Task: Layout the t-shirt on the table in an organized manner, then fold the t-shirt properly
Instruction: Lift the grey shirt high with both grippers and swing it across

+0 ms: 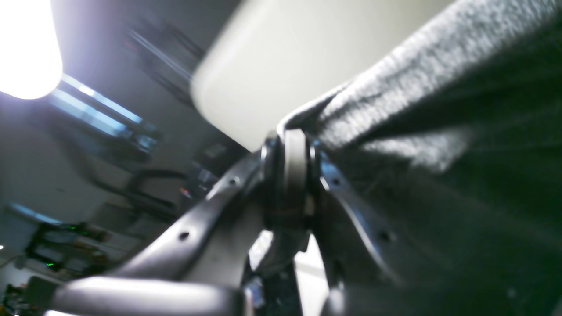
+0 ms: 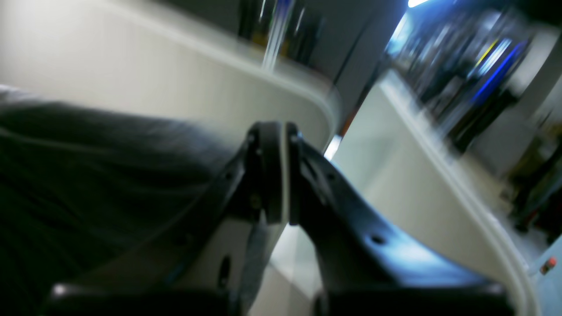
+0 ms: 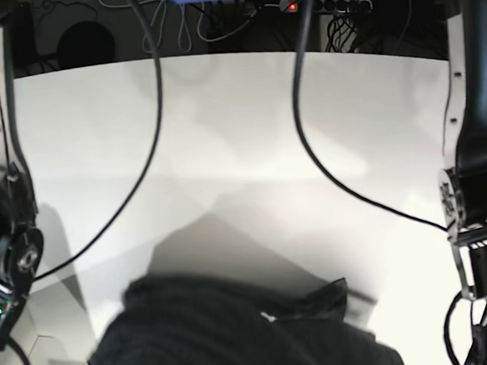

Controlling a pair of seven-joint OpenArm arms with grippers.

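Step in hand: the laying-out is judged to be under way. The t-shirt (image 3: pixel 237 333) is held up off the table (image 3: pixel 248 124) near its front edge, bunched and hanging, and no fold is made yet.

Left gripper: the left gripper (image 1: pixel 293 131) is seen pressed together, and a corner of the grey knit cloth (image 1: pixel 421 87) is pinched between the tips. The cloth is stretched away from the jaws toward the right side of the left wrist view.

Right gripper: the right gripper (image 2: pixel 277 129) is also closed, with only a thin line between the two pads. Dark cloth (image 2: pixel 88 166) lies directly beside it on the left, and it is judged to be clamped there, but the exact pinch point is not shown clearly.

Next move: the shirt must be spread wide between the two arms and then lowered flat on the white surface, with the tension kept equal on both sides so that no wrinkle is locked in.

Hidden or unclear: both wrist views are blurred. In the base view neither gripper can be seen, the lower part of the shirt is cut off by the frame edge, and sleeves or collar cannot be told apart.
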